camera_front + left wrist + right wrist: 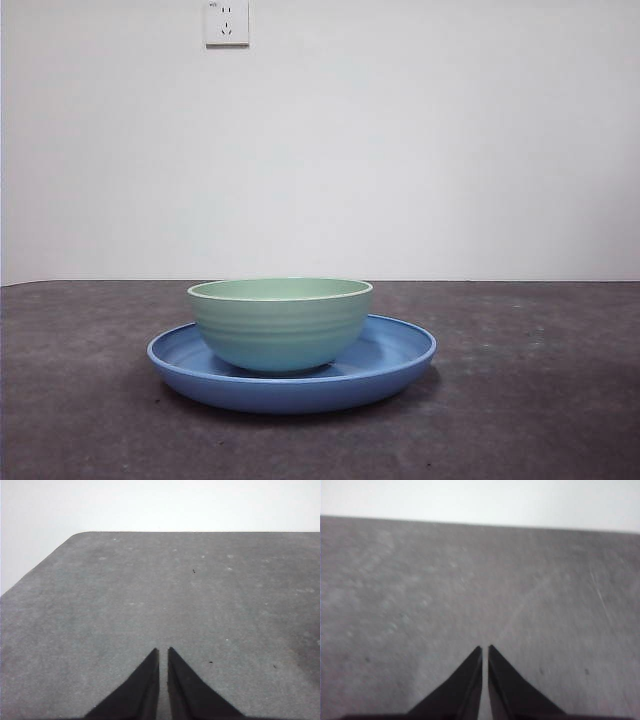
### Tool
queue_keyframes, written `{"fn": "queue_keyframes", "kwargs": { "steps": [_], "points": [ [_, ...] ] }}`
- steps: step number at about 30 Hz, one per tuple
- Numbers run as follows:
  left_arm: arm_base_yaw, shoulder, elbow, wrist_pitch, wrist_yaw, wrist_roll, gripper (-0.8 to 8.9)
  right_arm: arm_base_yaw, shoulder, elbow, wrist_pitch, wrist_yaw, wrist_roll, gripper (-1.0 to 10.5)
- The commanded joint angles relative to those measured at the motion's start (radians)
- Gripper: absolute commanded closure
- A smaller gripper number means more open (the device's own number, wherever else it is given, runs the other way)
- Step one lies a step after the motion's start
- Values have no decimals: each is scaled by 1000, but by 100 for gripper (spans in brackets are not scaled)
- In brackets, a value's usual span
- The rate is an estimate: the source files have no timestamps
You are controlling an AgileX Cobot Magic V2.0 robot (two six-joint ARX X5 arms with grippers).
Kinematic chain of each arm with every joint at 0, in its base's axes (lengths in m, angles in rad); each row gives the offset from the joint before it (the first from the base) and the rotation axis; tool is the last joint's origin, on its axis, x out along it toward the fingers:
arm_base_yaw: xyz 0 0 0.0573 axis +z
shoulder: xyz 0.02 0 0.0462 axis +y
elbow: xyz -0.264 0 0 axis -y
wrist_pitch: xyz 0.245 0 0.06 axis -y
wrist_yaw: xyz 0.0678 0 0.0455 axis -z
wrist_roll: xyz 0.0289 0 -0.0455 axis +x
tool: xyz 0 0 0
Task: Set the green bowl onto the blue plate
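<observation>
The green bowl (280,322) stands upright inside the blue plate (400,355) at the middle of the table in the front view. No arm shows in that view. My left gripper (163,652) is shut and empty over bare grey table, with neither dish in its wrist view. My right gripper (485,650) is shut and empty over bare grey table too, with neither dish in its wrist view.
A white wall stands behind the grey table (540,400), with a power socket (227,22) high up. The table's far edge and a rounded corner (80,534) show in the left wrist view.
</observation>
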Motion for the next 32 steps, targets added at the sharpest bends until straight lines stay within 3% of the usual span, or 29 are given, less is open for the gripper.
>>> {"fn": "queue_keyframes", "kwargs": {
  "steps": [1, 7, 32],
  "points": [
    [3, -1, -20, -7, -6, 8, 787, -2, -19, -30, 9, 32, 56, 929],
    [3, -1, -20, -6, -6, 8, 787, -1, -29, -34, 24, 80, 59, 929],
    [3, -1, -20, -6, -6, 8, 787, 27, -29, -34, 45, 98, 43, 929]
  ]
}}
